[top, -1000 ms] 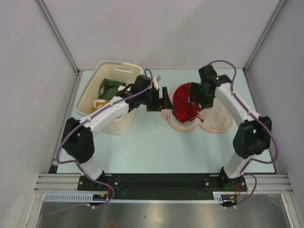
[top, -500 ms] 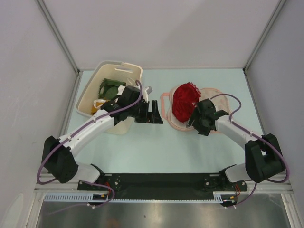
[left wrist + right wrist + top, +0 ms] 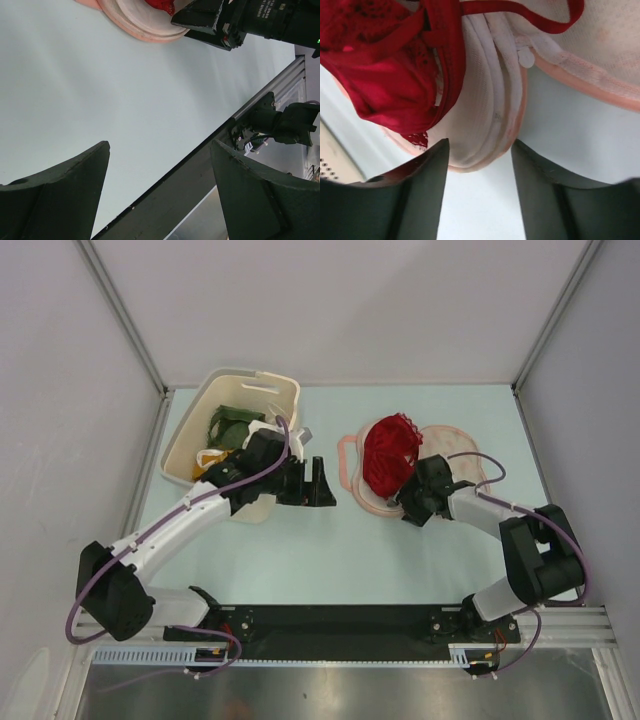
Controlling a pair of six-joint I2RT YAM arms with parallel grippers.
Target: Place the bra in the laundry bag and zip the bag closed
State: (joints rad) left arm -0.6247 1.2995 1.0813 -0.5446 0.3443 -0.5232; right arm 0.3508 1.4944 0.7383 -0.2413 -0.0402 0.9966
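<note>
1. The table (image 3: 400, 560) was seen bearing a cream basket (image 3: 185, 440) of clothes at its left.
2. The laundry bag (image 3: 455, 450) was spread flat right of centre.
3. The bra (image 3: 390, 452) was heaped on the bag's left lobe.
4. The left gripper (image 3: 322, 483) was held spread and empty beside the basket.
5. The right gripper (image 3: 408, 502) was parted, grasping nothing, at the bag's near edge.

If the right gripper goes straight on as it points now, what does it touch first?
The right gripper would likely meet the near rim of the laundry bag first; the bra lies beyond.
</note>
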